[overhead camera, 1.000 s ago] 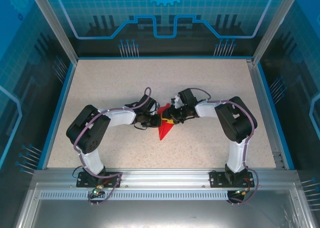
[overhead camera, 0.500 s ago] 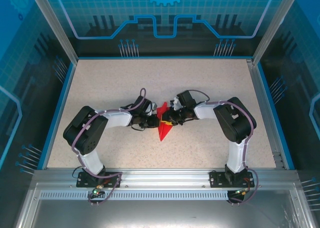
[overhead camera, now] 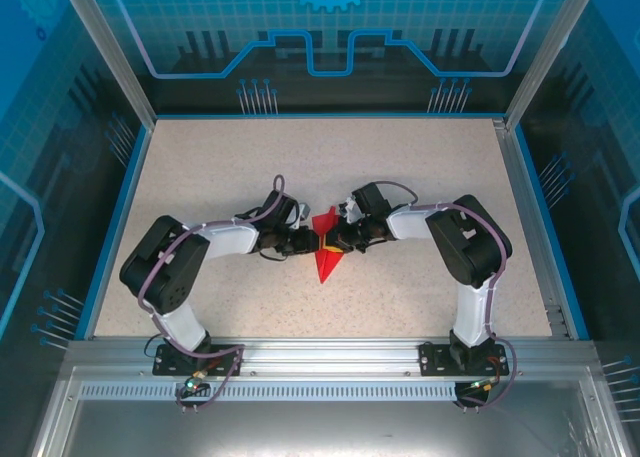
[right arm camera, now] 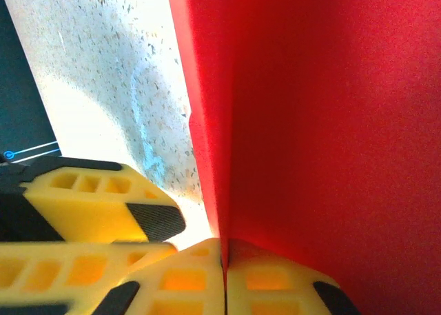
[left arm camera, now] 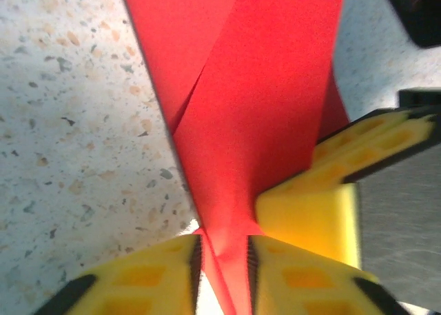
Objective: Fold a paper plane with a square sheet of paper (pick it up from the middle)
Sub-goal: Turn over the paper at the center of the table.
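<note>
Near the middle of the speckled surface (overhead camera: 200, 177), the red paper plane (overhead camera: 326, 260) lies as a narrow, half-formed dart with its pointed tip toward the arm bases. Both arms have closed in on its midsection from opposite sides. The right end effector (right arm camera: 225, 260) is clenched on the paper: its two yellow pads meet with the red fold pinched in the seam between them. The left end effector (left arm camera: 223, 251) is parted a little. Its pads straddle a raised ridge of the fold with a sliver of light showing beside the paper, so it looks loose around the sheet, not pressing it flat. One right finger (left arm camera: 324, 191) sits just beside the left pads, touching or nearly touching the same stretch of paper. The main risk, as I judge it, is the crease. With one side slack, the layers could spring apart or slide out of line before the fold is set. If either arm pulls away while the other grips, the thin sheet could tear or crumple at the pinch. The fingers are crowded so tightly that a small sideways move could knock them together or drag the dart across the surface and skew it.
</note>
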{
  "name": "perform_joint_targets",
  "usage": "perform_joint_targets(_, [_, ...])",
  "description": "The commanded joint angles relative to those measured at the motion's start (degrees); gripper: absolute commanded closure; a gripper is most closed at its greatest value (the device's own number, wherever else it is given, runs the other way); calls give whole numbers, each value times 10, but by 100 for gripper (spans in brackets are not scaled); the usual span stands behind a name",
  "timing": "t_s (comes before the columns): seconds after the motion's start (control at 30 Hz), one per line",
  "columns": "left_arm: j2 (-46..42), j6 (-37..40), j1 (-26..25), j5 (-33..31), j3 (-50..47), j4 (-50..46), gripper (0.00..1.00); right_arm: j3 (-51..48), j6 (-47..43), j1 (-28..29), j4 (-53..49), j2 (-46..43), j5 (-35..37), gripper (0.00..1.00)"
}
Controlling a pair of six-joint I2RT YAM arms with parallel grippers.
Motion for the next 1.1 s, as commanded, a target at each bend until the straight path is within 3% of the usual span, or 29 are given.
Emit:
perform_joint_targets(0.0, [-44,-10,13,14,-4,-21,64,10,-9,6,-13,-12,0,96])
perform_joint_targets(0.3, [-140,-65,38,17,-33,-35,40,20,16,-8,1,-70,-32,100])
perform_joint_targets(0.63, [-290,-219,56,20,-117,16,20,45,54,-23,22,-130,-58,100])
perform_joint_targets(0.73, [-327,-267,56,15,-140,15,16,56,60,-24,24,-140,-60,100])
perform_joint_targets(0.83, [-350,-341,56,31,-184,98,15,58,72,-24,36,-147,-63,100])
perform_joint_targets(1.07, [-339,-396,55,48,-201,212,14,55,106,-23,75,-151,-73,100])
